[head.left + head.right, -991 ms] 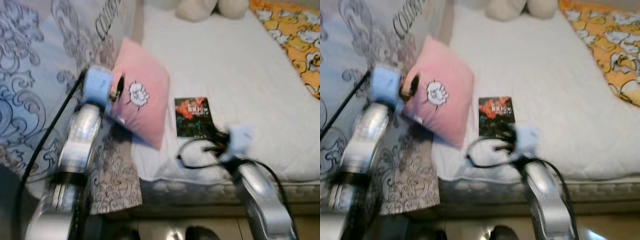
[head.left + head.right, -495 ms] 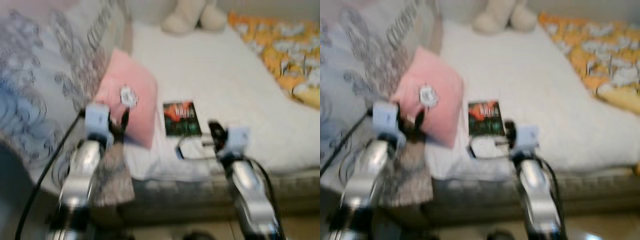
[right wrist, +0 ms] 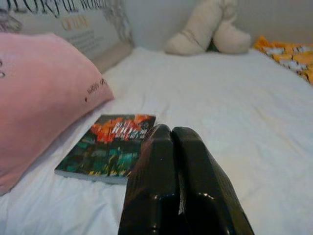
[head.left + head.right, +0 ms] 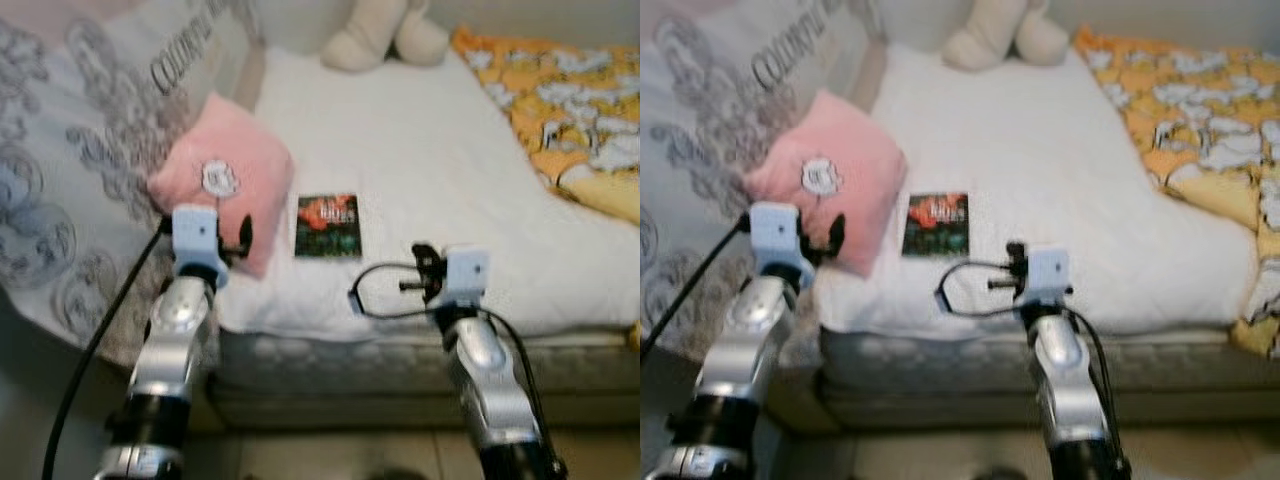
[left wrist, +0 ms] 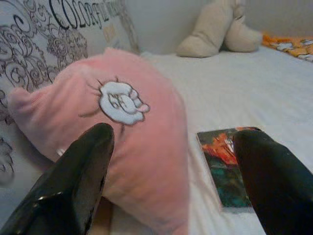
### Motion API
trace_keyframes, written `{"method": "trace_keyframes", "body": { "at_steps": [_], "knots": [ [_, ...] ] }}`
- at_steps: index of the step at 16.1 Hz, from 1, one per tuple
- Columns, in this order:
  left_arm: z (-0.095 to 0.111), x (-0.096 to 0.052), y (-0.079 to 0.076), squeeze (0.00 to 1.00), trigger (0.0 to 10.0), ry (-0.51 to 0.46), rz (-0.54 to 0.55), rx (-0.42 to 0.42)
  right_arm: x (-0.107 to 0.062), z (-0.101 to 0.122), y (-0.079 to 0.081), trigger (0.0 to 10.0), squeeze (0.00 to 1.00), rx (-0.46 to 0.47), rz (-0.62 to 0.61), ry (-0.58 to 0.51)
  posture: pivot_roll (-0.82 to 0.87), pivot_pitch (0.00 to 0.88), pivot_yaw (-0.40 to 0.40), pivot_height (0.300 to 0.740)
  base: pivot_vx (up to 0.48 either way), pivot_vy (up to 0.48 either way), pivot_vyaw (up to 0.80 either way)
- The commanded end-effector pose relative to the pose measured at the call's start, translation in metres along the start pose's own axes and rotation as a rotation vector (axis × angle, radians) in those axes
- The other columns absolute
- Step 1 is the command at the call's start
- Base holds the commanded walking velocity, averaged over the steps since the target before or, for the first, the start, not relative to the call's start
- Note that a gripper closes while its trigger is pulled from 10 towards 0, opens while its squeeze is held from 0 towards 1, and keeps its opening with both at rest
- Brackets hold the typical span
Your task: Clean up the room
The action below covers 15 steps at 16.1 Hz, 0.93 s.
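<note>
Pink pillow [image 4: 225, 190], soft, small white emblem on its face; it leans on the grey patterned bedding [image 4: 70, 170] at the left side of the white mattress [image 4: 430, 180]. I log it as something to move past in this tidy-up, nothing lifted yet.

Left gripper [image 5: 171, 181]: fingers spread wide, the pillow's near corner framed between them, not touching as far as I can judge; the head views are soft here. Next move, by my reading: ease forward and close on that corner, watching for the fabric slipping out.

Book [image 4: 327, 225]: dark cover with red and green print, flat on the mattress just beside the pillow, near the front edge.

Right gripper [image 3: 171, 142]: fingers pressed together, holding nothing, pointed toward the book.

Also present: cream plush toy [image 4: 385, 35] at the head end; orange patterned blanket [image 4: 570, 120] on the right.
</note>
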State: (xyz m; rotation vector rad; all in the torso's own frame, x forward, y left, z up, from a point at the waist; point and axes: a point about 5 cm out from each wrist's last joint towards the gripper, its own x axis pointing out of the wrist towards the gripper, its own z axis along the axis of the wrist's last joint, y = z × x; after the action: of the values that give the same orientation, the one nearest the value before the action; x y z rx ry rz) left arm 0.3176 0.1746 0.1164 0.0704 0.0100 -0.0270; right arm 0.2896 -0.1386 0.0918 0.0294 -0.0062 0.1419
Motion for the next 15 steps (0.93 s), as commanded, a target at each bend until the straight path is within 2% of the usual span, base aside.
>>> {"method": "trace_keyframes", "body": {
  "at_steps": [1, 12, 13, 14, 15],
  "knots": [
    [-0.002, 0.003, -0.005, 0.0, 10.0, 0.013, -0.005, 0.009, -0.001, -0.003, -0.005, 10.0, 0.0, -0.006, -0.009, 0.008, -0.16, 0.0, 0.057, 0.74, 0.0, -0.42, 0.0],
    [0.002, 0.017, -0.005, 0.0, 10.0, 0.002, -0.004, 0.033, 0.011, -0.005, 0.007, 10.0, 0.0, -0.001, 0.059, 0.028, -0.16, 0.0, 0.057, 0.74, 0.0, -0.42, 0.0],
    [-0.013, 0.026, -0.011, 0.0, 10.0, 0.148, -0.009, 0.029, 0.019, -0.029, 0.016, 10.0, 0.0, 0.059, 0.09, 0.272, -0.15, 0.0, 0.053, 0.74, 0.0, 0.0, 0.0],
    [-0.032, 0.032, -0.018, 0.0, 10.0, 0.327, -0.028, 0.063, 0.023, -0.045, 0.024, 10.0, 0.0, 0.063, 0.128, 0.432, -0.15, 0.0, 0.053, 0.74, 0.0, 0.0, 0.0],
    [-0.047, 0.034, -0.021, 0.0, 10.0, 0.474, -0.036, 0.068, 0.026, -0.053, 0.029, 10.0, 0.0, 0.06, 0.149, 0.516, -0.14, 0.0, 0.058, 0.74, 0.0, 0.0, 0.0]
  ]
}}
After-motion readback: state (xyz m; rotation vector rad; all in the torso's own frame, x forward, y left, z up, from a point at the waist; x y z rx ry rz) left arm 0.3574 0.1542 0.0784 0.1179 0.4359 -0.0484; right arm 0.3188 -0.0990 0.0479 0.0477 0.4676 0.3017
